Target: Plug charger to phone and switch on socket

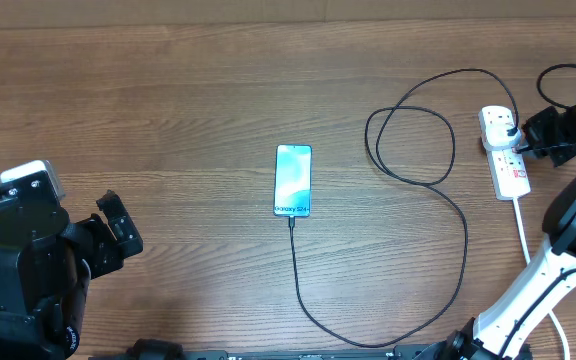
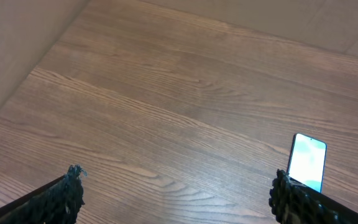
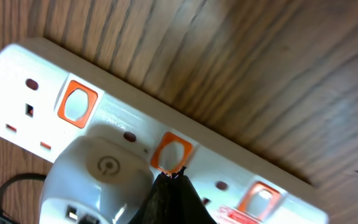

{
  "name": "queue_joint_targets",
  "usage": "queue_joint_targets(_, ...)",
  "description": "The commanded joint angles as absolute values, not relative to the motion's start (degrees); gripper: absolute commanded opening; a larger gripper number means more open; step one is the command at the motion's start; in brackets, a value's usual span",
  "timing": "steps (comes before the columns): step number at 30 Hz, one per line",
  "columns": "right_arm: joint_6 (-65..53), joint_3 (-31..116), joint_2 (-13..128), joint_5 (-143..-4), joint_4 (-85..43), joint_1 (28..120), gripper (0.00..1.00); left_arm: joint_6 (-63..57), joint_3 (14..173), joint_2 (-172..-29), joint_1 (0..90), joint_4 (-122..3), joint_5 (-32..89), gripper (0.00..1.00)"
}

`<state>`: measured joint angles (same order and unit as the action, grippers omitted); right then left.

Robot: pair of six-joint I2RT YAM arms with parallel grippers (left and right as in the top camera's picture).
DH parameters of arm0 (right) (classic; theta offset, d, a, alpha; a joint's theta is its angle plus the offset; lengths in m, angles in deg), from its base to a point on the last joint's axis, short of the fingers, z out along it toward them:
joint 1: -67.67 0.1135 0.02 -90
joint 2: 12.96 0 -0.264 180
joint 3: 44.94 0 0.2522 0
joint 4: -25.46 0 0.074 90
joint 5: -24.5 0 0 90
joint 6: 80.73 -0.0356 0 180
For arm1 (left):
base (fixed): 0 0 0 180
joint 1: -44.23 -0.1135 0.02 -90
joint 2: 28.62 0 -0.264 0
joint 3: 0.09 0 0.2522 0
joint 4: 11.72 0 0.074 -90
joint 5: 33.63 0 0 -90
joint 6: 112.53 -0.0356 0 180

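From above, the phone (image 1: 293,180) lay flat at the centre of the wooden table (image 1: 168,100), with its screen lit blue. The charger (image 1: 463,250) was plugged into the phone's 6 o'clock end. Its thin black cable ran toward 6 o'clock, swung round toward 3 o'clock, looped once and reached the socket (image 1: 508,165) at about 2 o'clock. The right gripper (image 1: 530,140) was touching the socket from its 3 o'clock side. The left gripper (image 1: 116,232) hung well apart from everything at 8 o'clock.

From the left wrist, the left gripper (image 2: 178,176) was spread wide, with one finger (image 2: 67,196) at 7 o'clock and the other at 5 o'clock, and nothing between them. The phone (image 2: 307,162) lay on bare wood at 4 o'clock, just beyond the right-hand finger.

From the right wrist, the socket (image 3: 241,155) ran slantwise from 10 o'clock to 4 o'clock. A pale plug (image 3: 98,171) sat in an outlet at 7 o'clock, with a bit of black cable beside it. The right gripper (image 3: 173,182) came up from 6 o'clock with its fingers drawn together into one dark point, with no gap showing. That point was pressed against the lower edge of the middle orange switch (image 3: 171,152).
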<state>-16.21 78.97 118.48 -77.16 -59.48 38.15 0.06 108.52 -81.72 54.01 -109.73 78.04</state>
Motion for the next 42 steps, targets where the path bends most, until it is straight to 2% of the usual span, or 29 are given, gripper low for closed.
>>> queue_joint_targets(1, -16.0, 80.0, 120.1, -78.2, -58.3, 39.4, 0.04, 1.3, 108.3, -81.2, 54.5, -109.7, 77.7, 1.00)
queue_joint_targets(8, -17.4, 79.3, 123.0, -77.2, -56.8, 41.3, 0.04, 1.3, 108.3, -79.7, 54.5, -109.7, 77.7, 1.00)
queue_joint_targets(18, -14.4, 77.3, 123.8, -80.2, -58.2, 43.3, 0.04, 1.3, 108.3, -68.8, 54.4, -109.7, 77.7, 1.00)
queue_joint_targets(26, -8.9, 78.9, 121.7, -77.0, -68.2, 43.2, 0.04, 1.3, 108.3, -60.1, 53.4, -109.7, 77.7, 1.00)
queue_joint_targets(31, -7.4, 80.2, 113.8, -73.3, -74.0, 43.1, 0.04, 1.3, 108.3, -54.2, 52.0, -109.7, 77.7, 1.00)
queue_joint_targets(37, -8.9, 80.2, 98.2, -76.2, -76.3, 43.7, 0.04, 1.3, 108.3, -47.3, 51.3, -109.7, 77.7, 1.00)
queue_joint_targets(42, -16.0, 80.2, 82.3, -83.9, -69.2, 43.8, 0.04, 1.3, 108.3, -42.0, 51.2, -109.8, 77.7, 1.00)
